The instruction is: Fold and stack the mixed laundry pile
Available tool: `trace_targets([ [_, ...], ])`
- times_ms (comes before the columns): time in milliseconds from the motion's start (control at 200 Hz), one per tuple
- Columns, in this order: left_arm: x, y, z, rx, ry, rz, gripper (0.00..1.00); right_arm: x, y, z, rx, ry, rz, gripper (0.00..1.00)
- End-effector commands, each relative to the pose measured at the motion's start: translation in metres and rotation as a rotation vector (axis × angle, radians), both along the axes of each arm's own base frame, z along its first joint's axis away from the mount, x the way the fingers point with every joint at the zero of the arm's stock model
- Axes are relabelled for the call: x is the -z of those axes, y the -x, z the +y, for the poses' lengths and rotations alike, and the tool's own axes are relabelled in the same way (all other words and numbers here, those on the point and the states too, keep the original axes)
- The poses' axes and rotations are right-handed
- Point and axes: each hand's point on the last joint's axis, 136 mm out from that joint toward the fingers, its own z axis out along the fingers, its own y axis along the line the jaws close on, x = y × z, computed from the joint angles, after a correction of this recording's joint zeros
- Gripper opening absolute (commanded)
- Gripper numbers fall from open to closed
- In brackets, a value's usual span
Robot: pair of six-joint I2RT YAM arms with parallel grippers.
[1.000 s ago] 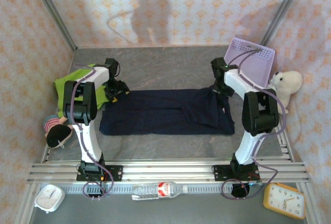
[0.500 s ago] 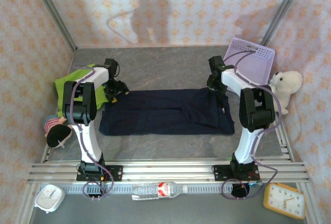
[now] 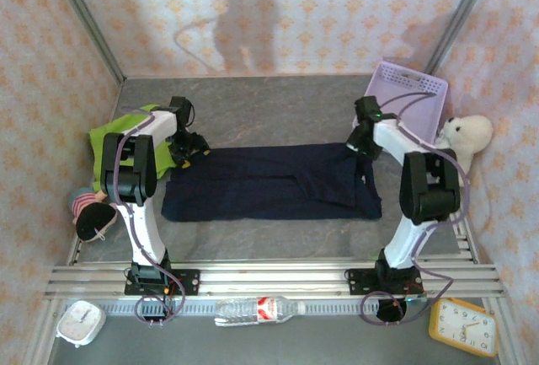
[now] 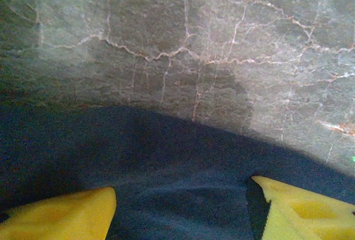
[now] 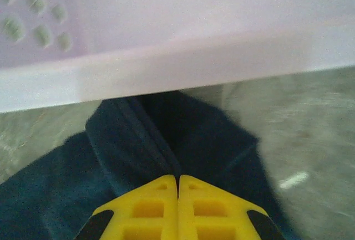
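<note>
left gripper hovering spread over navy garment left end | right gripper pressing together at its right end | lime-green garment lying left of it

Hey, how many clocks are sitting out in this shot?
2. A white clock sits at the near left corner, and an orange clock at the near right corner, both in front of the metal rail. None seems hidden.

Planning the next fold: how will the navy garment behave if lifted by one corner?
Probably floppy: the navy garment lies flat and ridges up where the right gripper pinches it. It would likely drape and trail, not lift whole.
</note>
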Motion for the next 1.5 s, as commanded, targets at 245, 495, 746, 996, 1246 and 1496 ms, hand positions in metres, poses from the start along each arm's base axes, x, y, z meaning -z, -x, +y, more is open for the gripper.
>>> trace_targets([
  [245,0.019,0.028,0.011,-0.010,-0.034,0.107,0.66,-0.005,0.013,-0.028,0.165,-0.044,-0.024,0.00],
  [495,0.014,0.029,0.009,-0.007,-0.026,0.100,0.66,-0.030,0.016,-0.034,0.177,0.042,-0.066,0.49],
  [746,-0.025,0.013,-0.017,0.077,0.057,0.007,0.66,-0.026,0.025,0.041,0.031,-0.019,-0.026,0.43],
  [996,-0.024,0.009,-0.057,0.184,0.075,-0.008,0.59,0.020,0.043,0.091,0.049,-0.065,0.078,0.44],
  [1246,0.021,0.040,-0.067,0.112,0.097,0.082,0.58,0.050,0.023,0.103,0.041,-0.083,0.096,0.45],
  [1496,0.013,0.092,-0.047,-0.055,0.024,0.107,0.59,0.071,0.005,0.158,-0.151,-0.230,0.164,0.45],
])
